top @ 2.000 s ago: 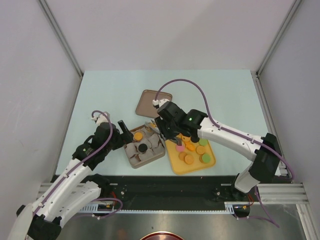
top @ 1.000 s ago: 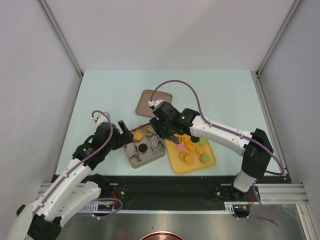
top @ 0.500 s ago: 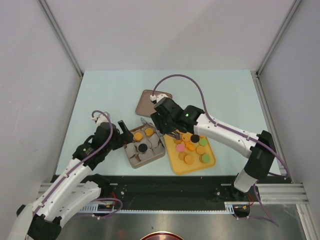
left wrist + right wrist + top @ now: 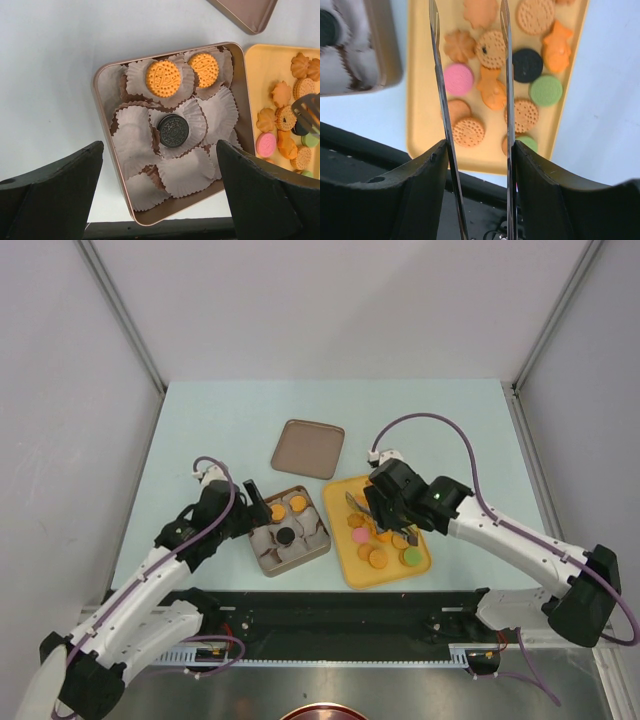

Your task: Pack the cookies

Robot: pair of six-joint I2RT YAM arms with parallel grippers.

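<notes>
- Top view: the right pincer (image 4: 358, 508) hovers empty over the yellow tray (image 4: 343, 552), centre right, where the loose cookies (image 4: 378, 558) lie. The left pincer (image 4: 254, 498) hangs by the brown tin (image 4: 268, 562), centre left.
- Left wrist view: its jaws are wide and hold nothing. The paper cups (image 4: 187, 172) hold two orange biscuits (image 4: 163, 78) and a black biscuit (image 4: 173, 130).
- Right wrist view: the thin blades stand apart and bare, straddling a round tan biscuit (image 4: 491, 48). The step looks like picking the next cookie, which calls for lowering, closing, then carrying it to a vacant cup.

A robotics lab cell: plain white walls (image 4: 330, 300), aluminium framing (image 4: 120, 310), pale table (image 4: 220, 420).
</notes>
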